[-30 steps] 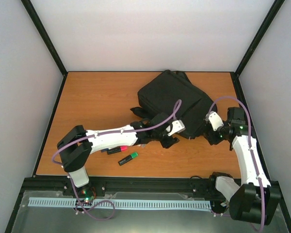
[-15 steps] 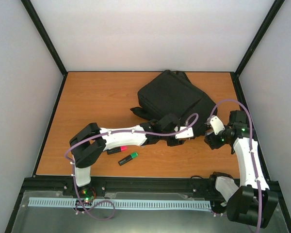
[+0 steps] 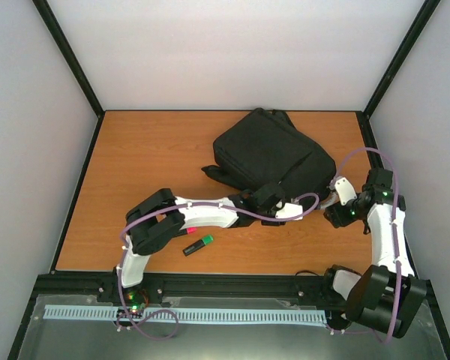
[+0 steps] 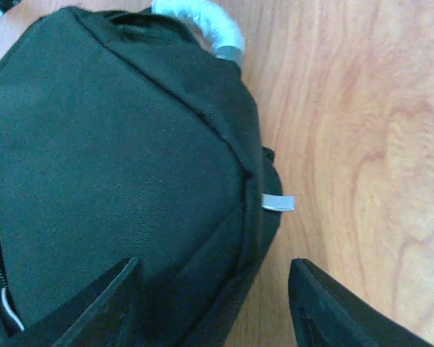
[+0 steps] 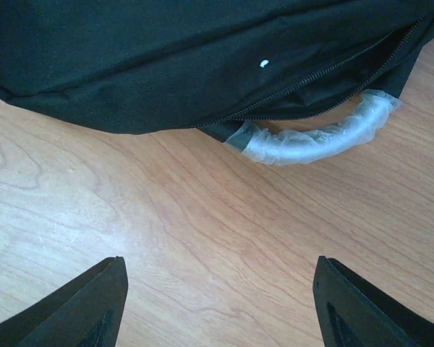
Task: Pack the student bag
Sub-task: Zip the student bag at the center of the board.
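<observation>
Contents of the orange-brown wooden table (image 3: 150,150): one large black fabric backpack (image 3: 274,154), two marker pens, two robot arms. The backpack lies flat, right of centre and toward the far edge, with its near end just beside both grippers. One pale loop handle wrapped in clear plastic (image 5: 311,139) sticks out at that near end, over the wood. One small grey fabric tab (image 4: 278,203) is sewn to a side seam. One black marker with a green end (image 3: 199,244) lies near the front edge, left of centre. One pink-tipped marker (image 3: 190,230) lies just beyond it, mostly hidden under the left arm. Left gripper (image 4: 213,271): jaws wide, holding nothing, one finger over the backpack's corner and the other over bare wood. Right gripper (image 5: 218,267): jaws wide, empty, above bare wood just short of the handle.
</observation>
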Available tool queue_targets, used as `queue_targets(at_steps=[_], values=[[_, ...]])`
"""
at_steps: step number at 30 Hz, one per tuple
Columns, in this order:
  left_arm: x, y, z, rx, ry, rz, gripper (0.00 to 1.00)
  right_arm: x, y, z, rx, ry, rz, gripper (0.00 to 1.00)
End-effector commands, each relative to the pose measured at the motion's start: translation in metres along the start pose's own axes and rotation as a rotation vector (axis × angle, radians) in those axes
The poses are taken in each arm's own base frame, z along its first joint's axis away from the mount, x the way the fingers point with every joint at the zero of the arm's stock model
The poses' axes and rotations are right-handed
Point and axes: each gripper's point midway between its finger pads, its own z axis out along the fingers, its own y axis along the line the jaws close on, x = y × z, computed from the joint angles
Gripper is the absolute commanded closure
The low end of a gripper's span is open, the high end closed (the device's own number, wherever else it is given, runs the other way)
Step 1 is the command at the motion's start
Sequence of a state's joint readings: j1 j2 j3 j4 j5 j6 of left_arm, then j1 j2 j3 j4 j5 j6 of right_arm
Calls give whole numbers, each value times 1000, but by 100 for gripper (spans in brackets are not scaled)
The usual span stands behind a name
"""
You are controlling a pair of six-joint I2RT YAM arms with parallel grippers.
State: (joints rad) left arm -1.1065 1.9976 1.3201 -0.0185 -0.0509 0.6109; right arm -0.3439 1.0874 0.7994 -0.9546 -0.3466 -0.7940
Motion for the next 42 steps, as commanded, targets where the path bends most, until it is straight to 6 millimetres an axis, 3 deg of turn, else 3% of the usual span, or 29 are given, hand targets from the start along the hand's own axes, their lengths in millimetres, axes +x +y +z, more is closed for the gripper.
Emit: queue_targets(at_steps=[1,8,10,17,25,42], values=[[-18,33,13,-165,-20,81,48,-1,-1,-2,-13,-15,-21,28],[-38,48,13,-145,-83,-54,91,3,7,5,-30,-35,-72,31],[-41,52,14,-130,-110,-117,98,4,14,8,-55,-56,-105,33],[-57,65,11,-13,-215,-373,99,-3,22,20,-110,-135,-135,36],[-52,68,23,66,-233,-543,99,-32,19,41,-185,-228,-95,45],[-54,81,24,83,-263,-714,99,-65,22,69,-181,-251,-147,43]])
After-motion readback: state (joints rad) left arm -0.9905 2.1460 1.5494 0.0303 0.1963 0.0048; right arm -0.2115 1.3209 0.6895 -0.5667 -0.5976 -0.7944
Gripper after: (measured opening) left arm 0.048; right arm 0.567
